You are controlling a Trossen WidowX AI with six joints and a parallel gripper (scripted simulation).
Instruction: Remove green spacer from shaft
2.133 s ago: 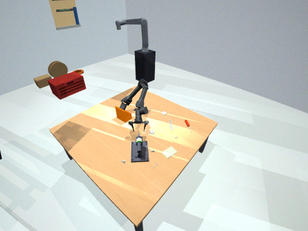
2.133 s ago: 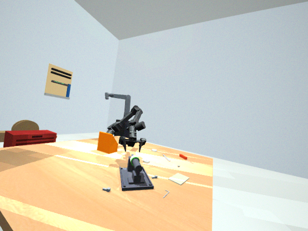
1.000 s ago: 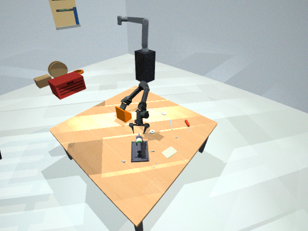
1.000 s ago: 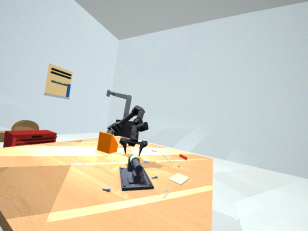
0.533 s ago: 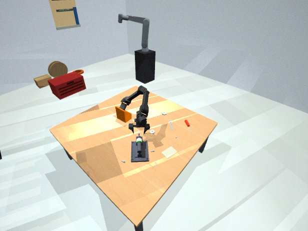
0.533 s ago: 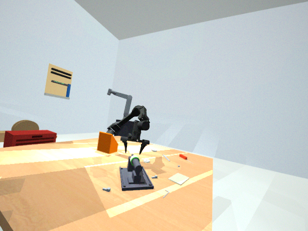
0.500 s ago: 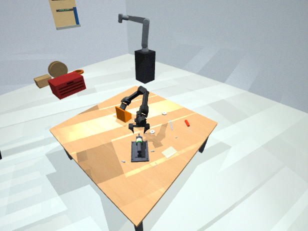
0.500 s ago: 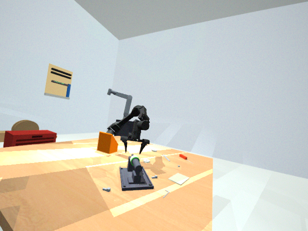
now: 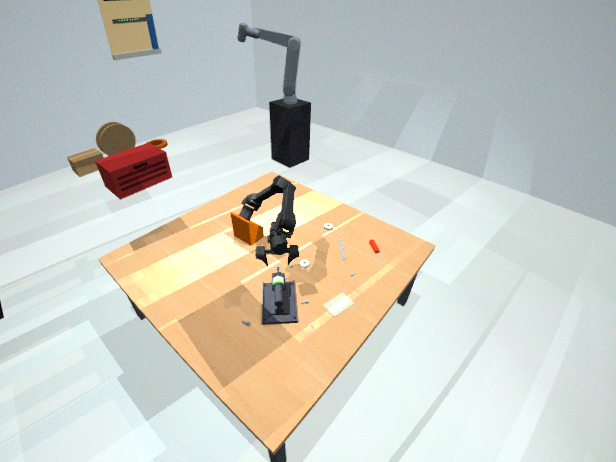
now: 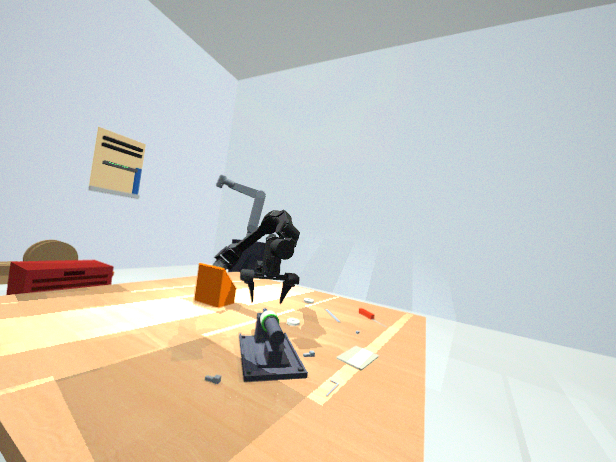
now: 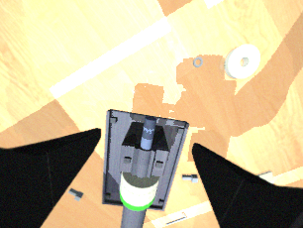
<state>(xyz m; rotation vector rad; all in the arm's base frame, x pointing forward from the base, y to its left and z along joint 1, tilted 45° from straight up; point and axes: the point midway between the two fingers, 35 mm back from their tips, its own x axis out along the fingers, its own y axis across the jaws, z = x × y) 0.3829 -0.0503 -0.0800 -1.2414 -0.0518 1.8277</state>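
Note:
The dark fixture has a flat base plate (image 9: pixel 269 316) (image 10: pixel 250 369) (image 11: pixel 110 164) on the table. A thin blue-grey shaft end (image 9: pixel 278 270) (image 11: pixel 148 135) sticks out of its dark bracket (image 11: pixel 143 160). Past the bracket sit a white band (image 9: pixel 278 279) (image 11: pixel 139 192), a green band (image 11: pixel 136 207) and a thinner grey shaft (image 9: pixel 278 298) (image 10: pixel 274 334) (image 11: pixel 133 219). The housing block and separate spacers are hard to tell apart. My gripper (image 9: pixel 278 263) (image 10: pixel 267 302) (image 11: pixel 148 140) is open and empty, above the shaft end, with one fingertip to each side in the wrist view.
An orange block (image 9: pixel 245 230) (image 10: pixel 210 287) stands near the arm's base. A white ring (image 9: pixel 301 263) (image 10: pixel 289 322) (image 11: pixel 234 65) lies beside the fixture. Bolts (image 9: pixel 246 323) (image 10: pixel 215 379) (image 11: pixel 75 194), a pale card (image 9: pixel 339 304) (image 10: pixel 357 357) and a red screwdriver (image 9: pixel 374 246) (image 10: pixel 366 313) lie around.

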